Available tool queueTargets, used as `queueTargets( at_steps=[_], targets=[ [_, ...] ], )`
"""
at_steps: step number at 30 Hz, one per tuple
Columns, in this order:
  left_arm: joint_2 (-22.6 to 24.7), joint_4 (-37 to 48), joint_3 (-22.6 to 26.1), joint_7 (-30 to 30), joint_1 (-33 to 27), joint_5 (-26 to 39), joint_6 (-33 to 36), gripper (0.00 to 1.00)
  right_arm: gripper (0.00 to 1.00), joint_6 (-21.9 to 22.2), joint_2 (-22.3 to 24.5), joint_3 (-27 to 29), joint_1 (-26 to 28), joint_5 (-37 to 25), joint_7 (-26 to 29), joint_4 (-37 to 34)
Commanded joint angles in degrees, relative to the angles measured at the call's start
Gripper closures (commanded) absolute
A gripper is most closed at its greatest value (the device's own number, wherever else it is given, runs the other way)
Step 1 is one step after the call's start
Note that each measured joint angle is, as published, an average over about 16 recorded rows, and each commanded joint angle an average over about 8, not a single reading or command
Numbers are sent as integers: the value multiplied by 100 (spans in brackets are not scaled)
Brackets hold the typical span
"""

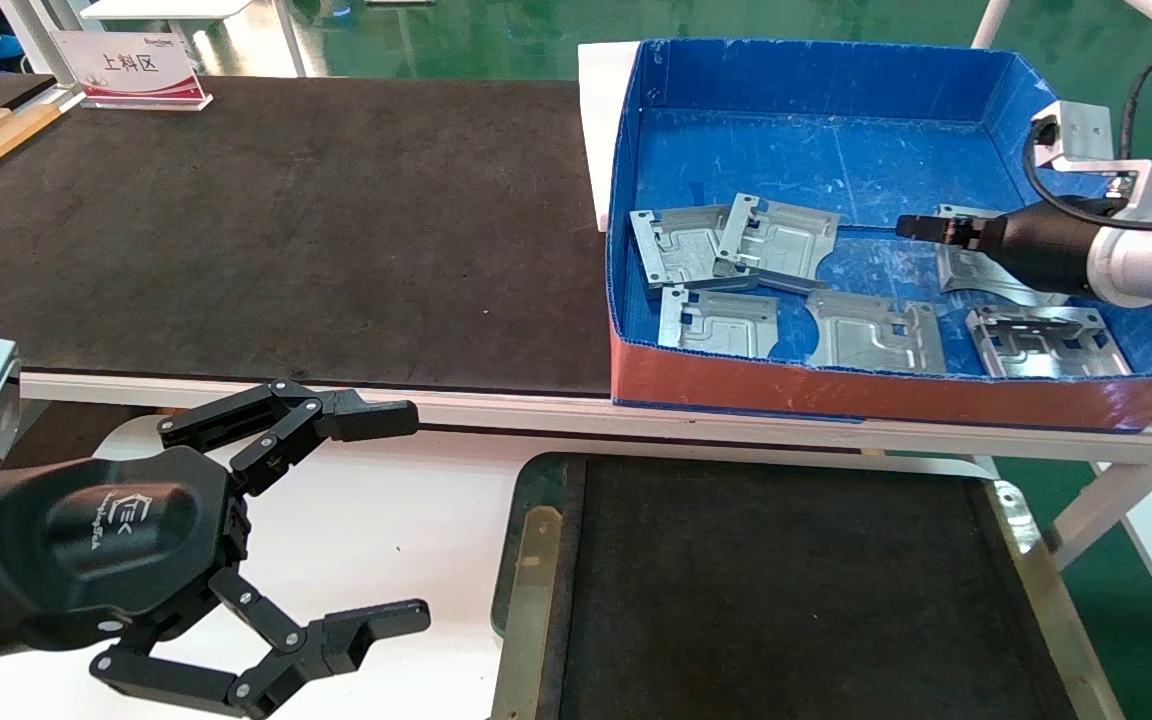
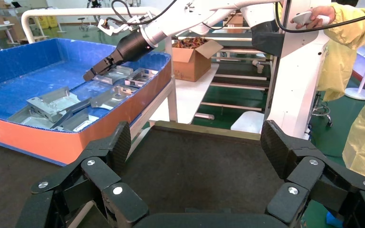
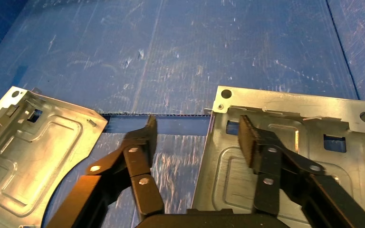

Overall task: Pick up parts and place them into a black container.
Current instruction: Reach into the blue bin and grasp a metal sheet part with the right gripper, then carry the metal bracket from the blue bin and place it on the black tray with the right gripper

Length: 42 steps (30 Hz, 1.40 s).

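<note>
Several silver-grey parts lie on the floor of a blue-walled box; one point(image 1: 778, 238) overlaps another point(image 1: 681, 247) at the left. My right gripper point(image 1: 921, 227) hangs low inside the box, open. In the right wrist view it point(image 3: 198, 130) straddles the edge of one part point(image 3: 294, 152): one finger is over the plate, the other over bare blue floor, and another part point(image 3: 33, 152) lies off to the side. The black container point(image 1: 786, 600) sits empty in front of me. My left gripper point(image 1: 406, 515) is parked open beside the container's left rim, holding nothing point(image 2: 198, 145).
The blue box point(image 1: 836, 150) has an orange front wall point(image 1: 886, 395) and stands on a long black belt surface point(image 1: 286, 220). A sign point(image 1: 131, 65) stands at the belt's far left. A person in yellow point(image 2: 361, 71) stands beyond the robot.
</note>
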Motion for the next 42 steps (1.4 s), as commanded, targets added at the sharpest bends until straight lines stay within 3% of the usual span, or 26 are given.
queueTargets(
  at_steps=[1,28,33,42],
  targets=[
    [0,0,0,0,0,0,0,0,100,-6,-8,4,16,6,-35,-36],
    [0,0,0,0,0,0,0,0,100,-135,-45,153,250,235,-791,-589],
    [0,0,0,0,0,0,0,0,100,-350,39,202,309,297,-1077,-590],
    [0,0,0,0,0,0,0,0,100,-1132,310,325,431,421,-1902,-455]
  ],
)
